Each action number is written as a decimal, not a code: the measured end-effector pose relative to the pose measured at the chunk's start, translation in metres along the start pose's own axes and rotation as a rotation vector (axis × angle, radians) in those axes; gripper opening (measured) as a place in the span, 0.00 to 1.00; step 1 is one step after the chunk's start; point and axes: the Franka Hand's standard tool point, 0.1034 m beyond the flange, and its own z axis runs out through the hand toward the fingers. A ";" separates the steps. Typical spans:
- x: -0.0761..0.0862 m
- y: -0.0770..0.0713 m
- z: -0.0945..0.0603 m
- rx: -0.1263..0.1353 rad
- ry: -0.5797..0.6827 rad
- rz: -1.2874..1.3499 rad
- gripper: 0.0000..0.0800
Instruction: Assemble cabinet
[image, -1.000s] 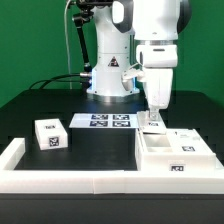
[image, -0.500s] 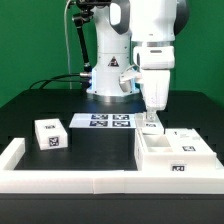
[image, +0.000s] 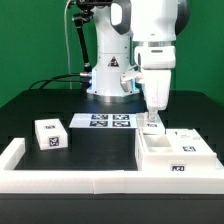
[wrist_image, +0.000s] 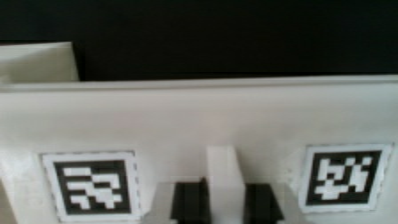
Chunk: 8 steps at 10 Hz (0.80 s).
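In the exterior view, the matte white boxy cabinet (image: 175, 155) lies on the black table (image: 100, 148) at the exterior view's right, near the front. The arm's fingers (image: 151, 117) hold a separate white tagged piece at its rear edge. A small white tagged block (image: 50, 134) sits well apart at the left, and the marker board (image: 105, 121) lies behind.

In the wrist view, the dark fingers (wrist_image: 187, 203) pinch a thin upright white rib (wrist_image: 222, 172) of the separate piece, between two square tags.
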 end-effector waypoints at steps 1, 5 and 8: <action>-0.002 0.000 0.002 0.004 0.001 -0.018 0.09; -0.001 0.021 0.001 -0.016 0.011 -0.011 0.09; 0.000 0.029 0.001 -0.025 0.014 -0.008 0.09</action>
